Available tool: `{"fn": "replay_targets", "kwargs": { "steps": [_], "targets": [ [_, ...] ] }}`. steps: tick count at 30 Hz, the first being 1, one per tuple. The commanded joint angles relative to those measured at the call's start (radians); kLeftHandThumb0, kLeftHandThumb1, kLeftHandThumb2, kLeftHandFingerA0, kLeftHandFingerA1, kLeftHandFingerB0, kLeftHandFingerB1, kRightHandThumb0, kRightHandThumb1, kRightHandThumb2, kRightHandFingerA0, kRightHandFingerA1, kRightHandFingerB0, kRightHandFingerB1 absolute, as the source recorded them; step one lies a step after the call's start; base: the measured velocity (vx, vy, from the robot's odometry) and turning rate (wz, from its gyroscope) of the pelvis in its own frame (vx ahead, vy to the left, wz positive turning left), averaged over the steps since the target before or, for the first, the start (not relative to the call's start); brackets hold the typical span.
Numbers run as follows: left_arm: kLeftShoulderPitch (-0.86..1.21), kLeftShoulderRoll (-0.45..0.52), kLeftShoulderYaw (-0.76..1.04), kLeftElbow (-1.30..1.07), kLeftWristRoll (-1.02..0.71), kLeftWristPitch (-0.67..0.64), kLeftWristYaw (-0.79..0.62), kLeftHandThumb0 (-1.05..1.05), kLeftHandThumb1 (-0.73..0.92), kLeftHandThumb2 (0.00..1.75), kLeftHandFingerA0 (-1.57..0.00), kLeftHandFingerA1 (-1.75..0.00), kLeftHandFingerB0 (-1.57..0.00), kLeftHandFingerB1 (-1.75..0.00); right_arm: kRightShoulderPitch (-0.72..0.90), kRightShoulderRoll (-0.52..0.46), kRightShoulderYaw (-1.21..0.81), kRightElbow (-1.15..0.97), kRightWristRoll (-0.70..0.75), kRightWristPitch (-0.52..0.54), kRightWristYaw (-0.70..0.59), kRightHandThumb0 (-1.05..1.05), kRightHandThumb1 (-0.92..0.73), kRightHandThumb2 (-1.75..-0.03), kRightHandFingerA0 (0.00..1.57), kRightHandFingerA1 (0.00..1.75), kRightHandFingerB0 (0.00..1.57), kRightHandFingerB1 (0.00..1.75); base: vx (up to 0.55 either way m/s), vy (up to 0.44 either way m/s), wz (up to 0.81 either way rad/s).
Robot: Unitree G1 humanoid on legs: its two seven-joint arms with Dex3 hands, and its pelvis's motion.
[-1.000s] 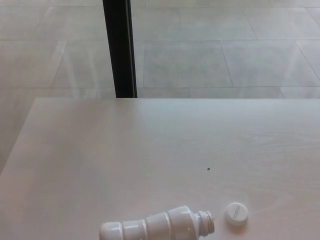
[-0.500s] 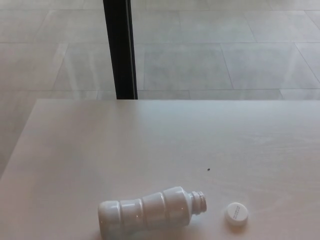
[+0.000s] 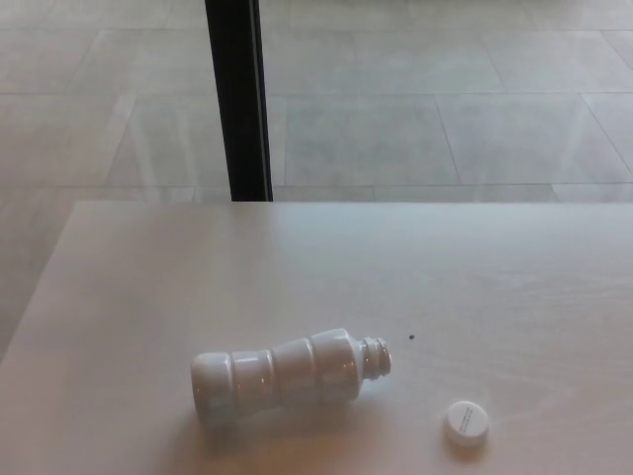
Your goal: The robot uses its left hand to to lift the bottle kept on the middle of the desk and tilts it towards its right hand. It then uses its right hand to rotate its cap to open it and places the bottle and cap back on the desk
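On the table (image 3: 148,267): white bottle (image 3: 282,372) on its side, open neck toward 3 o'clock.
Cap (image 3: 466,423): off, apart at the bottle's 4 o'clock.
Hands: neither shows.

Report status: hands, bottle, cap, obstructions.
Both hands out of view. Bottle on its side on the desk, uncapped, neck pointing right. Cap apart, right of it. Nothing in the way.
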Motion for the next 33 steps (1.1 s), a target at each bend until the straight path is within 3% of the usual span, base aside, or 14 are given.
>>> {"fn": "replay_targets", "kwargs": {
  "steps": [1, 3, 6, 7, 10, 14, 15, 16, 24, 25, 27, 28, 29, 33],
  "targets": [
    [0.035, 0.016, -0.159, 0.153, -0.012, -0.374, 0.085, -0.80, 0.78, 0.65, -0.30, -0.69, -0.26, -0.68, 0.022, 0.050, -0.025, 0.121, 0.184, 0.011, 0.012, -0.60, -0.71, -0.61, 0.31, 0.57, 0.27, 0.34, 0.00, 0.000, 0.00],
    [0.043, 0.019, -0.208, 0.162, 0.014, -0.402, 0.081, -0.83, 0.57, 0.95, -0.35, -0.66, -0.31, -0.65, 0.032, 0.052, -0.004, 0.118, 0.170, 0.004, 0.019, -0.63, -0.56, -0.88, 0.26, 0.61, 0.21, 0.46, 0.00, 0.000, 0.00],
    [0.063, 0.026, -0.299, 0.174, 0.055, -0.426, 0.057, -0.79, 0.53, 1.02, -0.41, -0.70, -0.33, -0.65, 0.050, 0.053, 0.041, 0.108, 0.139, -0.003, 0.024, -0.59, -0.71, -0.60, 0.26, 0.53, 0.27, 0.32, 0.00, 0.000, 0.00],
    [0.066, 0.030, -0.309, 0.180, 0.050, -0.418, 0.054, -0.84, 0.74, 0.63, -0.36, -0.67, -0.36, -0.64, 0.047, 0.056, 0.024, 0.102, 0.166, 0.007, 0.036, -0.58, -0.71, -0.61, 0.24, 0.54, 0.25, 0.33, 0.00, 0.000, 0.00],
    [0.084, 0.036, -0.347, 0.187, 0.042, -0.431, 0.052, -0.81, 0.77, 0.64, -0.39, -0.69, -0.36, -0.66, 0.063, 0.053, 0.059, 0.095, 0.140, -0.008, 0.022, -0.64, -0.56, -0.91, 0.27, 0.61, 0.19, 0.46, 0.00, 0.000, 0.00],
    [0.084, 0.047, -0.361, 0.211, -0.001, -0.432, 0.068, -0.76, 0.55, 1.02, -0.39, -0.70, -0.35, -0.66, 0.061, 0.045, 0.074, 0.114, 0.148, -0.014, 0.014, -0.60, -0.72, -0.62, 0.32, 0.57, 0.28, 0.34, 0.00, 0.000, 0.00],
    [0.085, 0.049, -0.368, 0.215, -0.006, -0.435, 0.071, -0.78, 0.76, 0.63, -0.37, -0.68, -0.38, -0.66, 0.059, 0.044, 0.073, 0.118, 0.156, -0.014, 0.017, -0.59, -0.72, -0.61, 0.32, 0.58, 0.27, 0.34, 0.00, 0.000, 0.00],
    [0.083, 0.054, -0.376, 0.226, -0.010, -0.439, 0.086, -0.79, 0.58, 1.06, -0.48, -0.73, -0.34, -0.65, 0.054, 0.041, 0.074, 0.127, 0.164, -0.012, 0.020, -0.59, -0.71, -0.61, 0.34, 0.56, 0.27, 0.34, 0.00, 0.000, 0.00],
    [0.087, 0.064, -0.462, 0.240, -0.030, -0.491, 0.090, -0.81, 0.59, 1.08, -0.47, -0.71, -0.29, -0.62, 0.065, 0.035, 0.134, 0.121, 0.172, -0.023, 0.017, -0.59, -0.71, -0.61, 0.33, 0.55, 0.31, 0.34, 0.00, 0.000, 0.00],
    [0.086, 0.066, -0.468, 0.245, -0.038, -0.494, 0.089, -0.84, 0.77, 0.62, -0.42, -0.65, -0.35, -0.63, 0.066, 0.037, 0.135, 0.115, 0.181, -0.020, 0.016, -0.58, -0.70, -0.61, 0.34, 0.57, 0.31, 0.34, 0.00, 0.000, 0.00],
    [0.081, 0.074, -0.478, 0.262, -0.053, -0.496, 0.093, -0.84, 0.77, 0.63, -0.43, -0.66, -0.36, -0.63, 0.067, 0.033, 0.150, 0.117, 0.188, -0.022, 0.017, -0.58, -0.70, -0.61, 0.33, 0.57, 0.30, 0.33, 0.00, 0.000, 0.00],
    [0.083, 0.075, -0.485, 0.263, -0.056, -0.502, 0.096, -0.80, 0.59, 1.08, -0.46, -0.71, -0.27, -0.62, 0.067, 0.030, 0.152, 0.124, 0.196, -0.024, 0.024, -0.57, -0.70, -0.61, 0.33, 0.56, 0.30, 0.33, 0.00, 0.000, 0.00],
    [0.084, 0.075, -0.479, 0.266, -0.080, -0.498, 0.085, -0.84, 0.76, 0.64, -0.35, -0.66, -0.34, -0.65, 0.071, 0.030, 0.160, 0.121, 0.200, -0.026, 0.024, -0.58, -0.70, -0.61, 0.33, 0.55, 0.29, 0.33, 0.00, 0.000, 0.00],
    [0.087, 0.080, -0.501, 0.274, -0.094, -0.502, 0.086, -0.82, 0.78, 0.64, -0.43, -0.66, -0.35, -0.64, 0.072, 0.023, 0.189, 0.129, 0.203, -0.030, 0.014, -0.57, -0.70, -0.61, 0.40, 0.57, 0.30, 0.33, 0.00, 0.000, 0.00]
  ]
}}
